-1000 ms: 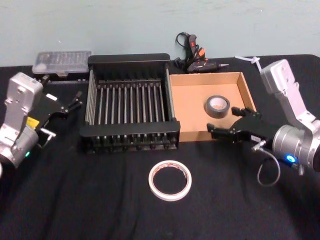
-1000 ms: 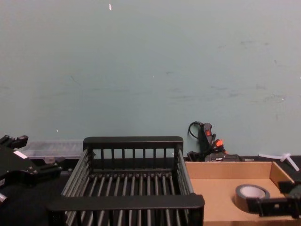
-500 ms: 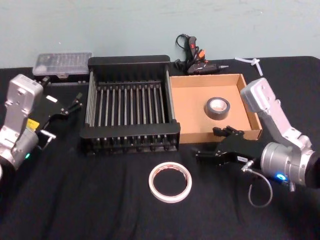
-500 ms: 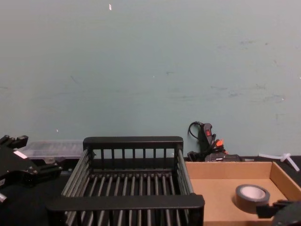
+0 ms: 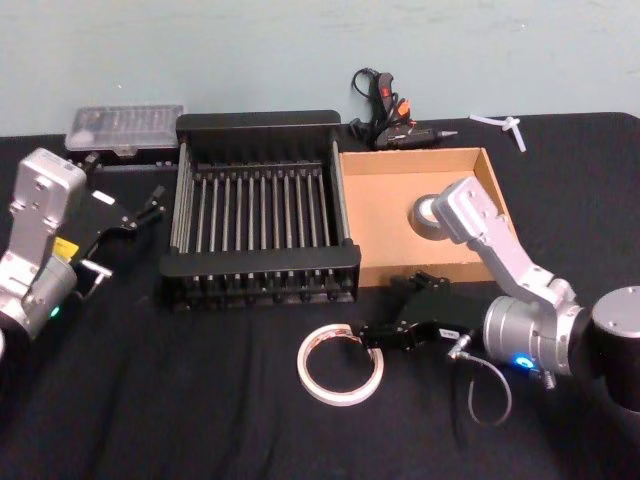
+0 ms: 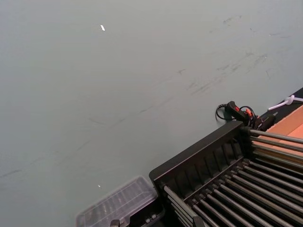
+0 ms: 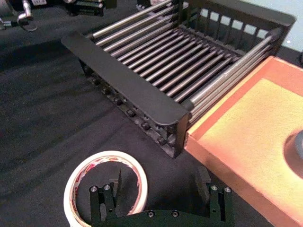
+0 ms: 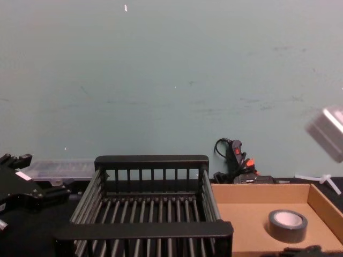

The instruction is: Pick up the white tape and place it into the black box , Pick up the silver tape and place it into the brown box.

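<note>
The white tape [image 5: 340, 362] lies flat on the black cloth in front of the boxes. My right gripper [image 5: 385, 331] is open at the roll's right side. In the right wrist view one finger [image 7: 116, 182] stands over the white tape [image 7: 104, 189] and the other finger [image 7: 203, 179] is off to its side over bare cloth. The silver tape [image 5: 424, 211] lies in the brown box [image 5: 385, 200], partly hidden by my right arm; it also shows in the chest view [image 8: 288, 225]. The black box [image 5: 260, 120] stands left of the brown one with nothing in it. My left gripper [image 5: 135, 208] is parked open, left of the black box.
A glue gun [image 5: 385, 110] and a white plastic piece [image 5: 503, 123] lie behind the brown box. A clear plastic case [image 5: 124, 122] sits behind the black box's left corner. A loose cable [image 5: 488, 392] hangs from my right wrist.
My right arm has swung from the brown box's front right corner leftward and toward the front, down to the white tape. The left arm and both tapes have not moved.
</note>
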Tool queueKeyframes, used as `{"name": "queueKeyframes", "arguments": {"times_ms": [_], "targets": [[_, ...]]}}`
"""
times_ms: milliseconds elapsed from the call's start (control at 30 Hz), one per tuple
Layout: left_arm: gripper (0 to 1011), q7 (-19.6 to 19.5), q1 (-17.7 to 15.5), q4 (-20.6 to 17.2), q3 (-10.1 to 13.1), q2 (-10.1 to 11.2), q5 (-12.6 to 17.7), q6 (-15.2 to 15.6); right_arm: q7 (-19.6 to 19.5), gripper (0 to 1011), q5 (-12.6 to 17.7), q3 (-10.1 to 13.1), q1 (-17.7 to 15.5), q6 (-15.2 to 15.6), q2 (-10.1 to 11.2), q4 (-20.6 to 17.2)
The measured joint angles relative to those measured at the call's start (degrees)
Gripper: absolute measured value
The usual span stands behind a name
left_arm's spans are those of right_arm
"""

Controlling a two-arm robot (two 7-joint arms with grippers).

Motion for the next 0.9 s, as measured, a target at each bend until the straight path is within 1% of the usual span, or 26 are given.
{"name": "queueKeyframes", "arguments": {"times_ms": [167,200,300,533,700,900], "targets": [[1002,0.00,0.00,0.00,0.00,0.00,0.00,0.00,-0.01,1002,-0.31,-1.85,1.16,-0.59,-0.32,1.75],[1002,0.00,0.00,0.00,0.00,0.00,0.00,0.00,-0.01,1002,-0.31,-1.85,1.16,-0.59,-0.32,1.75],[1001,0.00,0.00,0.00,0.00,0.00,0.00,0.00,-0.25,1002,-0.75,-3.19,1.98,-1.26,-0.50,3.01],[1000,0.00,0.00,0.00,0.00,0.00,0.00,0.00,-0.71,1002,-1.89,-5.11,3.06,-2.58,-0.66,4.62],[1002,0.00,0.00,0.00,0.00,0.00,0.00,0.00,-0.74,1002,-2.55,-5.82,3.38,-3.54,-0.64,5.39],[1001,0.00,0.00,0.00,0.00,0.00,0.00,0.00,-0.79,1002,-2.95,-6.04,3.42,-4.02,-0.64,5.84]]}}
